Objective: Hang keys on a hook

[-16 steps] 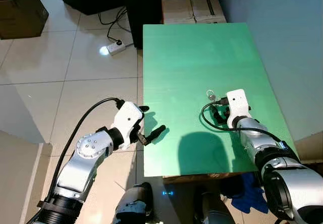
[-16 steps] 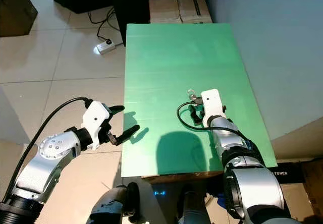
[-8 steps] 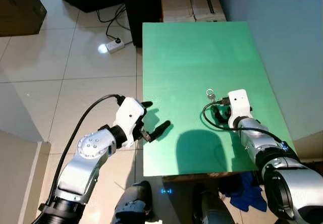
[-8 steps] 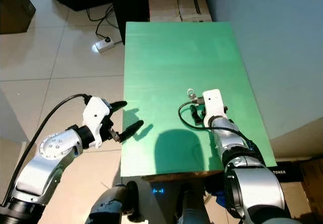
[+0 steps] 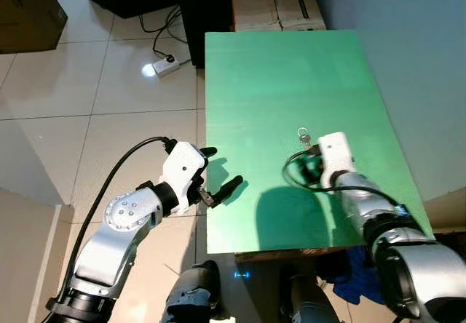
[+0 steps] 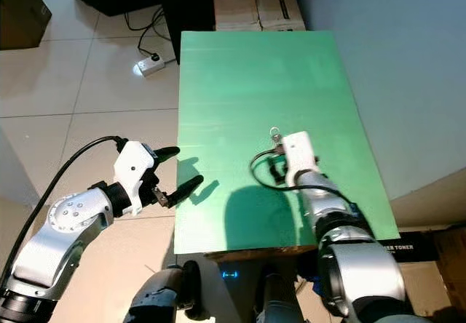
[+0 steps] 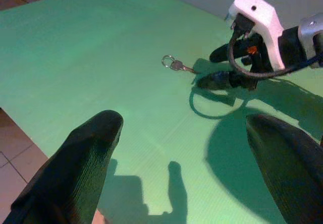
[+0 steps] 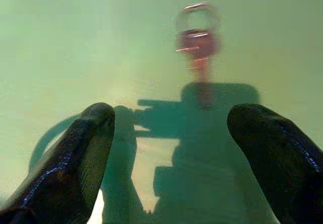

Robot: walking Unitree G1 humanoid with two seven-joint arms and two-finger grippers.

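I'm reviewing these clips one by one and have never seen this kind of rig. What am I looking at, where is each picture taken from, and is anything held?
This is a humanoid robot with two silver arms, each ending in a gripper of two black fingers. The two wide pictures come from a camera pair on its head, looking down at a green table. The two close-ups come from cameras on the wrists, looking along each gripper's fingers. The keys, on a small ring, lie flat on the table. The right gripper sits low over the table just short of the keys, fingers open, holding nothing. The left gripper hovers open at the table's left edge, also holding nothing. A power strip and boxes sit on the tiled floor beyond.
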